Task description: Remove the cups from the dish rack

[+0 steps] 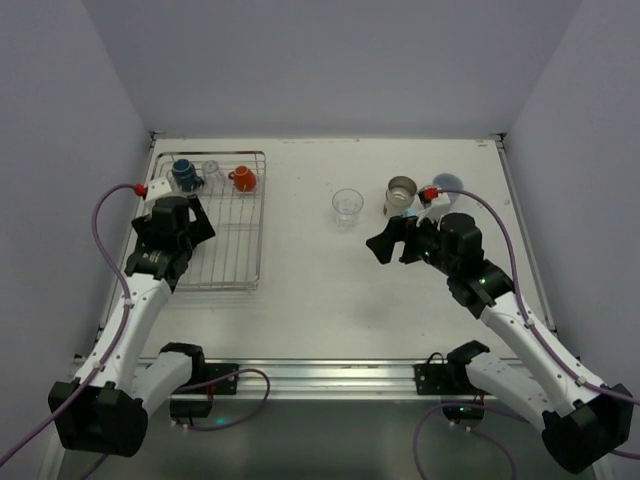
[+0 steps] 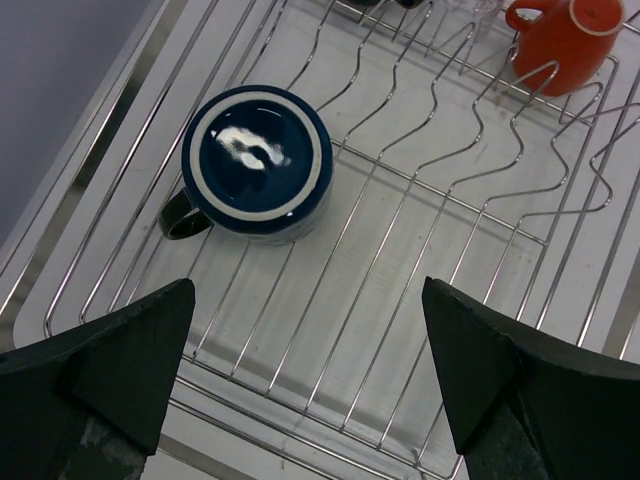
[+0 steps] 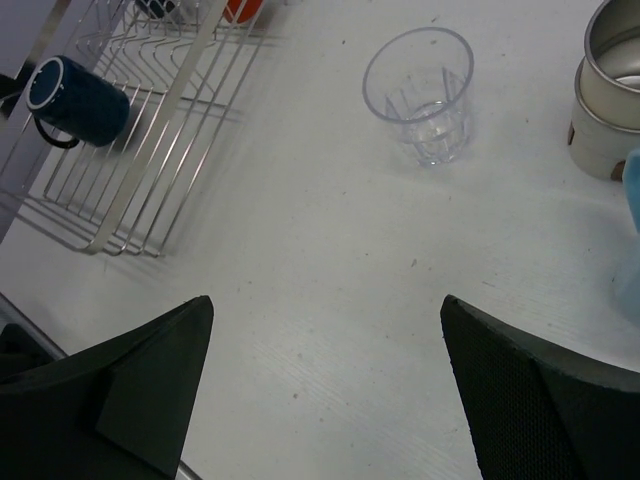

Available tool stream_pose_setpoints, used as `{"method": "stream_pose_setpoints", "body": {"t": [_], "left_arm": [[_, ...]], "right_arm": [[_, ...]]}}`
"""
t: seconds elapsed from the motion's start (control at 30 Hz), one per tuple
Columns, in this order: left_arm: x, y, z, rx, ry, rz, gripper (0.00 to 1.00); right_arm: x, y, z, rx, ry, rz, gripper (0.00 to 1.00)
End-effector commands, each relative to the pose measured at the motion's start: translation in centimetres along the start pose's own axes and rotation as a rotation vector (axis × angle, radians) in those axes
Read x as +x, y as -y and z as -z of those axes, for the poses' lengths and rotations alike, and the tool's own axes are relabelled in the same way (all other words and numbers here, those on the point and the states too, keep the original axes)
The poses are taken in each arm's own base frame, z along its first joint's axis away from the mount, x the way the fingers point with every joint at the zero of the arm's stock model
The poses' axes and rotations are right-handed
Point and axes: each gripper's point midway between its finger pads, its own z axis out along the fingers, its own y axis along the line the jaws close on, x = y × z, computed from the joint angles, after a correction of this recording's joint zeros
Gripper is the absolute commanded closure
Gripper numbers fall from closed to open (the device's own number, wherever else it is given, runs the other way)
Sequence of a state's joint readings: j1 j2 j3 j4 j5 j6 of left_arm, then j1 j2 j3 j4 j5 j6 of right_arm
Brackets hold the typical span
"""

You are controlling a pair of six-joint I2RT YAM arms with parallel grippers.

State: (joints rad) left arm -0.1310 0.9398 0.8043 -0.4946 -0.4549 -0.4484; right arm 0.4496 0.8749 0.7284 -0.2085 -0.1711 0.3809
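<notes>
The silver wire dish rack sits at the table's left. At its far end are a dark blue mug, a clear glass and an orange-red mug. My left gripper hovers open and empty over the rack, just short of the blue mug, which stands upside down; the orange-red mug is farther right. My right gripper is open and empty above bare table. Ahead of it stand a clear glass, a grey metallic cup on a cream one, and a light blue cup.
Purple cables loop from both arms. Grey walls close in the table on the left, back and right. The rack's raised wire sides lie just below my left fingers. The rack and blue mug show at the right wrist view's top left.
</notes>
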Motion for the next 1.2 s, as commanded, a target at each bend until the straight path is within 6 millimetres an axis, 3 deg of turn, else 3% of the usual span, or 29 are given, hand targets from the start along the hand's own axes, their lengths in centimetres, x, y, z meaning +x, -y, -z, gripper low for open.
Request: {"method": "stream_pose_setpoints", "body": {"t": [0.0,0.33,0.47,0.63,0.8,0.93,1.17], "left_arm": [[-3.2,1.1,-1.0,0.055,0.031,0.018,0.00],[-3.0,-1.6,-6.1,-0.015,-0.084,0.008,0.00],[-2.4,-1.2,-7.5,-0.004,-0.122,-0.009,0.00],[-2.8,-2.1,-7.9,-0.053,-0.099,-0.002,0.00],[-2.6,-3.4,-8.6,-0.133,-0.100,-0.005,0.00],[-2.8,-3.3,-9.2,-0.138,-0.103,-0.017,0.00],[-1.3,-3.0,-11.1,-0.131,-0.160,-0.031,0.00]], "right_arm": [[-2.1,-2.6,1.2,-0.122,0.084,0.020,0.02],[-1.5,-4.3,1.1,-0.215,0.047,0.022,0.01],[-1.2,-4.8,1.1,-0.240,0.038,0.025,0.01],[-1.2,-5.5,1.4,-0.266,0.043,0.036,0.01],[-1.3,-4.8,1.3,-0.223,0.045,0.043,0.01],[-1.1,-4.7,1.3,-0.220,0.040,0.043,0.01],[-1.3,-4.8,1.5,-0.222,0.047,0.048,0.01]]}}
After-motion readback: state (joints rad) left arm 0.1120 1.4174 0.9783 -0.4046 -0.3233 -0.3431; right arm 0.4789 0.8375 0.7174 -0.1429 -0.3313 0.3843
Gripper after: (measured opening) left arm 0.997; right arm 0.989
